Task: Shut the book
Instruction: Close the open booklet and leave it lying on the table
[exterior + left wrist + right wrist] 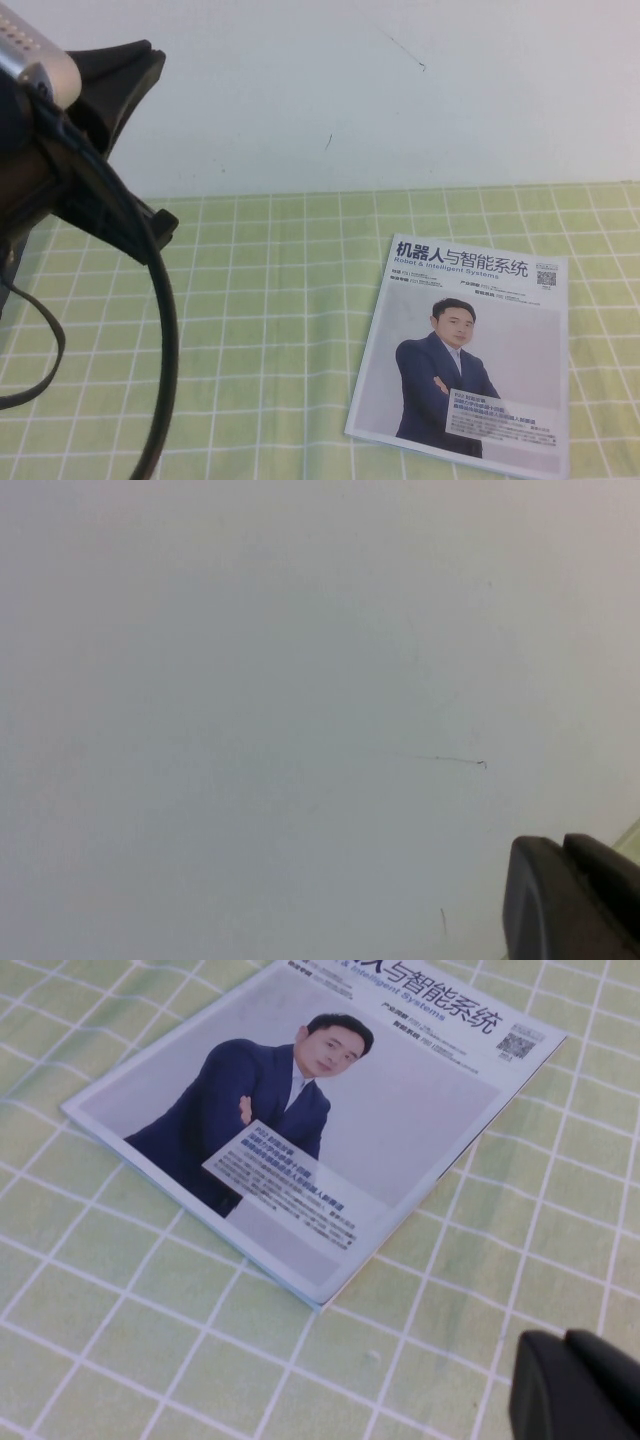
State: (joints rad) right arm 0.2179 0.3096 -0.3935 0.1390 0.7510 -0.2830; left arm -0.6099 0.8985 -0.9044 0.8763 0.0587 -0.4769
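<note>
Book (462,350) lies right on tablecloth (260,330), right hand (575,1385) near, left hand (575,900) left.

Closed book (465,350) on green cloth (250,300), right side – left end effector (130,68) raised left.

The book (462,355) cover reads "机器人与智能系统 Robot & Intelligent Systems".

- High view: raised on the robot's side, angled down over the cloth (260,330) toward the far wall (450,100); the left arm (70,180) looms close at left.
- Left wrist view: the left gripper (572,900), held up, faces the wall closely.
- Right wrist view: the right gripper (580,1385) is low over the cloth, near the book (300,1130), off its near right corner.
- Shared: high and right wrist views share book and cloth; high and left wrist views share the wall's scratch (450,760).
</note>
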